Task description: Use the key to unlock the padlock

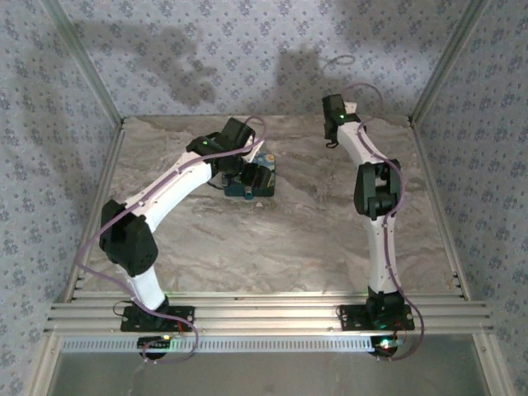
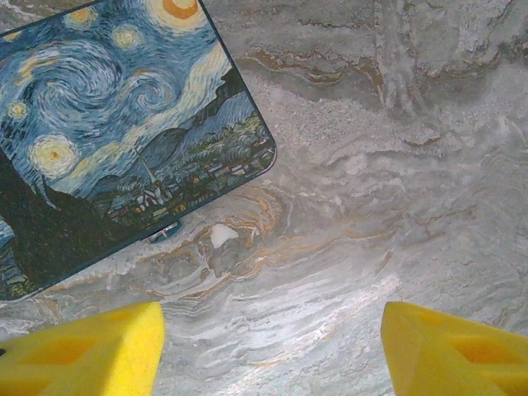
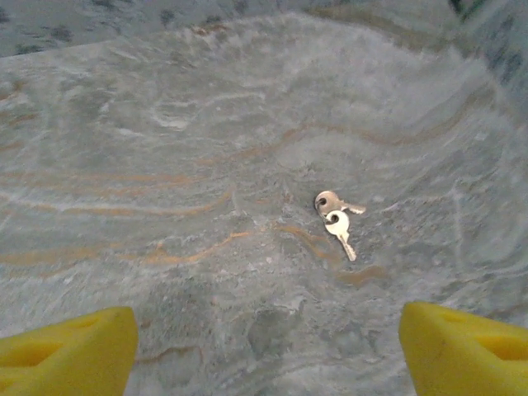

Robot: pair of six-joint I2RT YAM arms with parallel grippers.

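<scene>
Marbled table: right claw near the key, left claw near tin, both gaping empty.

You'll find the tin at ten o'clock in swirling blues and yellows, on a grey marble table veined rust-orange. The key is pale silver, and the right gripper has yellow fingers.

no text, label, brand, number or sign can be read. the tin carries only a painted swirling night sky on its lid, and nothing on that surface resolves into lettering. the key, seen from the right wrist, is too small for any stamping on it to be made out.
</scene>
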